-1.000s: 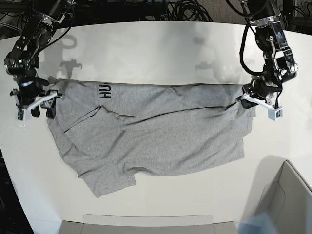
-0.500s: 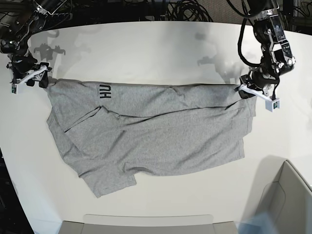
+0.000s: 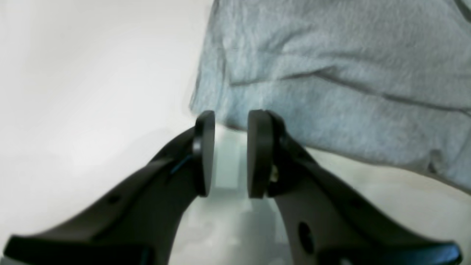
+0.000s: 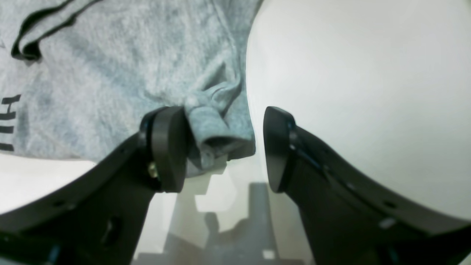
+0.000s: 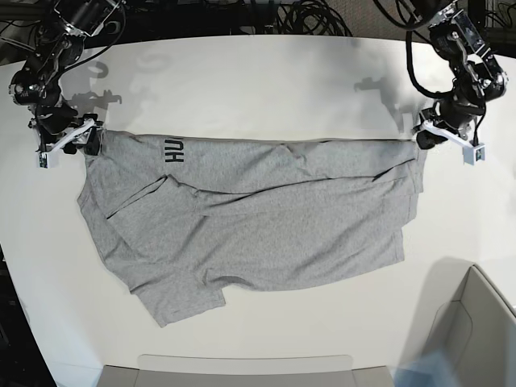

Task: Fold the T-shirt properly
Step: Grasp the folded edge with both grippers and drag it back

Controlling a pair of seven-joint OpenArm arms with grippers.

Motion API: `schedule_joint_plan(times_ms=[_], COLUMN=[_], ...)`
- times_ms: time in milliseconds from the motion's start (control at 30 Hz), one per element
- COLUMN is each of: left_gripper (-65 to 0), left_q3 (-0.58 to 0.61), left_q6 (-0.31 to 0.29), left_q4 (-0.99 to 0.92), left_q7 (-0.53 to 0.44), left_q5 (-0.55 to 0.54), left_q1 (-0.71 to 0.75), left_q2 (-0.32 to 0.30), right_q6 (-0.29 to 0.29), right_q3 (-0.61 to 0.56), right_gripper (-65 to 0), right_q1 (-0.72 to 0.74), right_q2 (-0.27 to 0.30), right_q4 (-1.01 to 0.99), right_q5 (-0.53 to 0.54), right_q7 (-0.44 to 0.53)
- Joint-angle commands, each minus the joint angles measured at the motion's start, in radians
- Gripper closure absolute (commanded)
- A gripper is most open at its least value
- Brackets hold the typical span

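Note:
The heather-grey T-shirt point(image 5: 258, 218) lies spread on the white table point(image 5: 242, 81), with dark lettering point(image 5: 173, 150) near its far left edge. My right gripper point(image 5: 85, 141) is at the shirt's far left corner. In the right wrist view it point(image 4: 220, 125) is open, with a bunched shirt corner point(image 4: 213, 125) between its fingers, against the left finger point(image 4: 167, 147). My left gripper point(image 5: 425, 139) is at the shirt's far right corner. In the left wrist view it point(image 3: 231, 125) stands narrowly open and empty, the shirt's edge point(image 3: 331, 73) just past its tips.
A grey bin point(image 5: 476, 330) stands at the near right corner. A grey tray edge point(image 5: 242, 367) runs along the near side. Cables point(image 5: 306, 16) lie behind the table's far edge. The table's left edge is close to my right gripper.
My right gripper has moved right and down, back to the shirt's far left corner. My left gripper has moved up and right to the far right corner. The shirt has barely shifted.

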Motion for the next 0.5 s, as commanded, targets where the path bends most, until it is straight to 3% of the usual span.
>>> schedule_joint_plan(times_ms=[0, 133, 467], left_gripper=[-17.2, -17.3, -17.3], left_q3=[-0.018, -0.019, -0.019], left_q6=[-0.027, -0.095, -0.092], left_q4=[-0.017, -0.122, -0.309], left_q7=[-0.010, -0.004, -0.063], left_q5=[-0.016, -0.013, -0.011], left_q1=[-0.041, -0.074, -0.157], left_q2=[-0.014, -0.023, -0.069], right_q6=[0.021, 0.021, 0.021], right_q3=[0.000, 0.000, 0.000], right_gripper=[-32.7, -32.7, -32.7], right_q1=[0.010, 0.014, 0.014], right_q2=[0.014, 0.018, 0.032], right_q4=[0.009, -0.023, -0.028], right_q5=[0.016, 0.016, 0.016], right_q7=[0.023, 0.024, 0.024])
